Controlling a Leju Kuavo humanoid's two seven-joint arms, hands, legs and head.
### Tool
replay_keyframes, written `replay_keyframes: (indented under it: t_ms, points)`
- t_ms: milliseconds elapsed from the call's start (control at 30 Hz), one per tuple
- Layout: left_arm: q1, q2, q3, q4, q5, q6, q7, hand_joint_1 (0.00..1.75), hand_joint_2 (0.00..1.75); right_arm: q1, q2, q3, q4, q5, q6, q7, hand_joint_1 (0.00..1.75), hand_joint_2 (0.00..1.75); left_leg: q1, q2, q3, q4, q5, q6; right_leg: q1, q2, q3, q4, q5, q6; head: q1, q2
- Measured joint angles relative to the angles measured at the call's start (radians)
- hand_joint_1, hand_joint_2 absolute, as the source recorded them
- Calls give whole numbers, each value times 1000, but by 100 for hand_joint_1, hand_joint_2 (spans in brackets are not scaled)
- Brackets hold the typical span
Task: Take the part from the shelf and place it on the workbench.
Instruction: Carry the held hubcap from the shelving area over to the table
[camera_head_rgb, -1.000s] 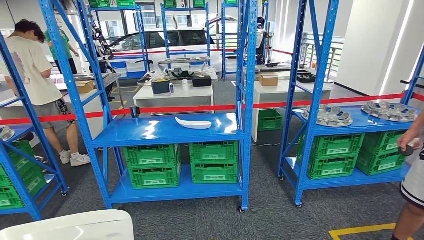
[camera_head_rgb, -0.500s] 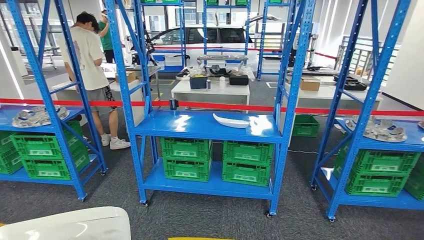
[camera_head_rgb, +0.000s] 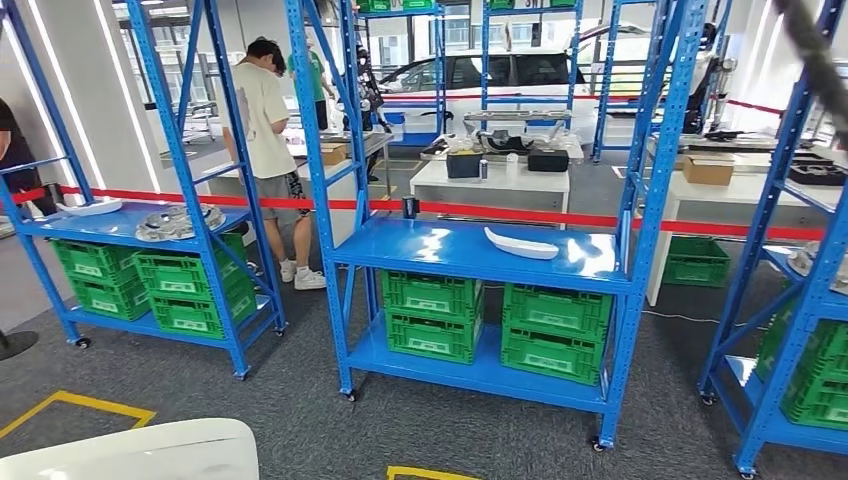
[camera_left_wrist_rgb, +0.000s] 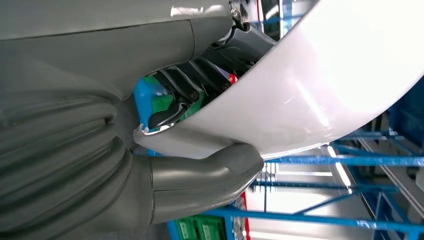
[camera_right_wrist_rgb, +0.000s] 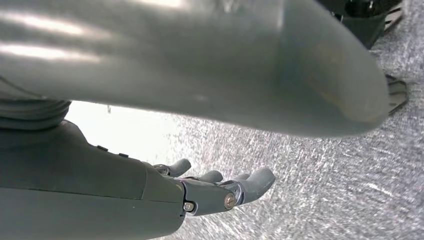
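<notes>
Low at the head view's left edge, the white part (camera_head_rgb: 130, 452) rides close to the robot, facing blue shelves (camera_head_rgb: 480, 255) where a similar white piece (camera_head_rgb: 520, 243) lies just right of the view's centre; a person (camera_head_rgb: 268, 150) stands behind. At the left wrist, the left hand (camera_left_wrist_rgb: 190, 135) clamps the part (camera_left_wrist_rgb: 320, 75) between thumb and dark fingers. At the right wrist, the right hand (camera_right_wrist_rgb: 200, 192) hangs over the floor, fingers loosely extended, holding nothing. Keeping the grip firm and the part level while heading to the workbench seems wise.
</notes>
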Motion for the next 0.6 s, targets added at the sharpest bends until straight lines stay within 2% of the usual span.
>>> replay_keyframes:
  t_ms: [33,67,133,167,200,267,300,367,400,433,467,500,533,567,600]
  points:
    - [1,-1,1,0,0,-1,1,175,175,0,0,0,0,0,0,-2,0,0,1,4,17,-20,16,0,0,-14,-1,0,0,0,0,0]
    - [2,-1,3,-2,0,-1,1,175,175,-1,0,0,0,0,0,-3,0,0,1,14,52,-75,44,1,0,-27,0,1,0,0,0,0]
    - [1,-2,6,-7,0,-1,1,175,175,-2,0,1,0,0,0,-4,0,0,-3,59,131,-211,89,8,3,-50,3,2,-2,5,0,0]
    - [1,-3,7,-10,0,-1,2,175,175,-2,0,1,0,1,0,-5,0,0,-7,75,155,-255,99,15,5,-61,4,3,-3,10,0,0]
    - [1,-4,8,-12,0,-1,2,175,175,-3,0,1,0,1,0,-6,0,0,-11,82,163,-275,102,21,7,-71,6,4,-3,15,0,0]
    - [4,-5,10,-15,0,-1,3,175,175,-5,0,1,0,1,0,-7,0,0,-12,58,159,-281,107,35,7,-90,8,4,-5,27,1,0]
    - [5,-6,12,-17,0,-1,3,175,175,-6,0,1,0,1,0,-8,0,0,-11,47,158,-284,110,41,5,-79,7,10,-10,33,1,0]
    - [2,-8,14,-21,0,-1,2,175,175,-6,0,1,0,1,3,-10,0,0,-6,26,160,-289,118,53,2,-21,-18,72,-51,43,1,0]
    - [1,-10,14,-22,0,-2,2,175,175,-5,0,1,0,1,6,-10,0,0,-5,16,157,-289,120,57,0,12,-44,132,-83,45,2,0]
    - [1,-11,14,-21,0,-2,3,175,175,-3,0,1,0,1,9,-10,0,0,-5,3,154,-288,121,60,0,30,-77,201,-115,45,3,0]
    - [2,-12,14,-21,0,-2,3,175,175,-1,0,1,0,1,12,-10,0,0,-6,-10,151,-286,122,62,0,37,-104,257,-135,45,3,0]
    - [3,-14,15,-21,0,-2,3,175,175,1,0,1,0,1,13,-10,0,0,-6,-25,149,-284,123,62,0,40,-117,283,-137,44,3,0]
    - [4,-15,15,-21,0,-2,3,175,175,2,0,1,0,1,12,-11,0,0,-6,-40,147,-281,123,61,-1,42,-112,270,-119,43,3,0]
    - [5,-16,15,-21,0,-3,3,175,175,2,0,1,0,1,12,-12,0,0,-5,-55,145,-277,123,59,-2,49,-89,222,-86,42,3,0]
    - [6,-16,15,-21,0,-3,3,175,175,1,0,1,0,1,12,-14,0,0,-4,-68,143,-271,122,55,-5,68,-56,153,-53,41,3,0]
